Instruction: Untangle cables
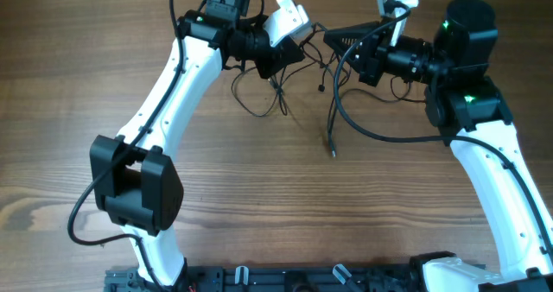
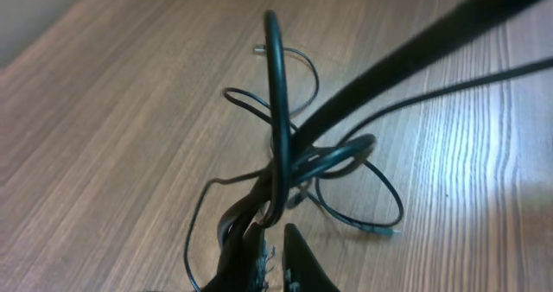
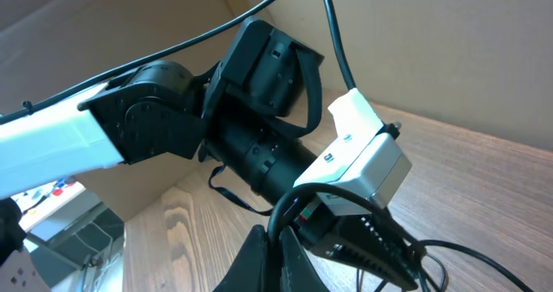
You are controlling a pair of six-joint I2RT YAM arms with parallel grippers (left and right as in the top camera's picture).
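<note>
Several looped cables, clearest left wrist.

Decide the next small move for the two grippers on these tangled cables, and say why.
Probably draw the left gripper slowly away from the right gripper. Only the right looks shut on a strand of the cables, whose loops cross between them, so gentle separation should show which loop slips free.

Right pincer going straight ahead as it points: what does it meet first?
Most likely the left arm's white camera block, right ahead; thin black cables cross between, depth unclear.
</note>
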